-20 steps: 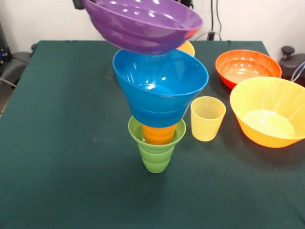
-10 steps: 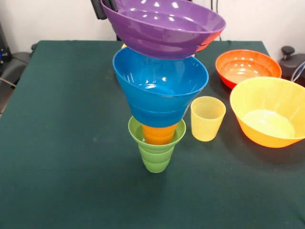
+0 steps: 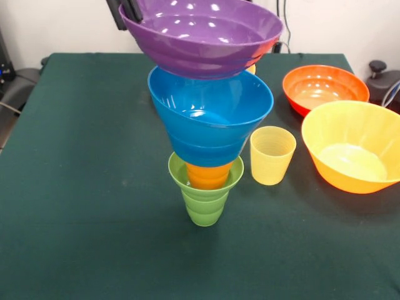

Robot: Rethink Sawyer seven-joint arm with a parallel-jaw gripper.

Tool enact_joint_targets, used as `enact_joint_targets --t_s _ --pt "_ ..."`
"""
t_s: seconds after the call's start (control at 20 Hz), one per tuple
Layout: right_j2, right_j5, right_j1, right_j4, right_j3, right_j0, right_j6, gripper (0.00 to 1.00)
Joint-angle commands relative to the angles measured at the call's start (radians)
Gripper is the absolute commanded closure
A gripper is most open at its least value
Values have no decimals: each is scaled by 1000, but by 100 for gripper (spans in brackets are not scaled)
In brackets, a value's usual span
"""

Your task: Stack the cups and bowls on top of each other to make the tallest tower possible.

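Observation:
The tower stands mid-table: a green ribbed cup at the bottom, an orange cup nested in it, and a medium blue bowl on top. My gripper is shut on the left rim of the purple bowl and holds it, a little tilted, just over the blue bowl's far rim. Whether the two bowls touch I cannot tell. A pale yellow cup stands upright just right of the tower.
A red-orange bowl sits at the back right. A big yellow bowl sits in front of it near the right edge. A sliver of another yellow bowl shows behind the purple bowl.
The purple bowl swung right with my gripper, then came partly back left. It sits more level than one second ago. The tower and the other pieces have not moved.

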Motion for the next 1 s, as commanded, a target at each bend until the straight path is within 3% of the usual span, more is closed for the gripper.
enact_joint_targets --t_s 0.05,0.35,1.0 --pt "-13 1 144 25 -27 27 -36 100" --pt "-7 -34 193 7 -29 33 -32 100" --pt "19 -66 187 -11 34 0 -8 100"
